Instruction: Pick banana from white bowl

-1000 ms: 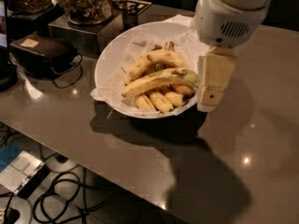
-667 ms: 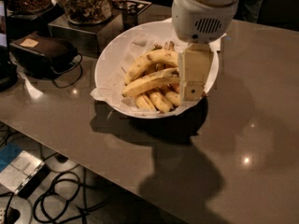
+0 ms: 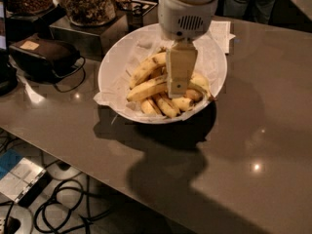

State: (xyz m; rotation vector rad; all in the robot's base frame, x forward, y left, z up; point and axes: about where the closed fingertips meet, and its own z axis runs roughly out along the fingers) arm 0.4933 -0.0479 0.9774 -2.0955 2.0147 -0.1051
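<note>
Resting at the view's left on the grey table (image 3: 73, 126), a dark box (image 3: 44, 52) is trailing a looped cable, with a glass jar (image 3: 87, 1) of dry snacks standing behind it. Moving rightward, the white bowl (image 3: 103, 65) is sitting near the table's middle, lined with crumpled paper and carrying a heap of bananas. The banana (image 3: 146, 88), the longest of them, is lying on top of that heap inside the bowl, its long axis running from lower left up toward the right, nearly crosswise in the view. The gripper (image 3: 178, 90) is hanging straight down over the heap, its tip sitting about at the banana's mid-length, so the fruit's exposed stretch is reaching out to the left of it. The jaws are parted, but I cannot tell whether they are touching the fruit. To my judgement, the coming grasp is depending on the jaws straddling that long axis crosswise. Farther right, flat paper sheets (image 3: 220, 30) are lying beyond the bowl's rim.
</note>
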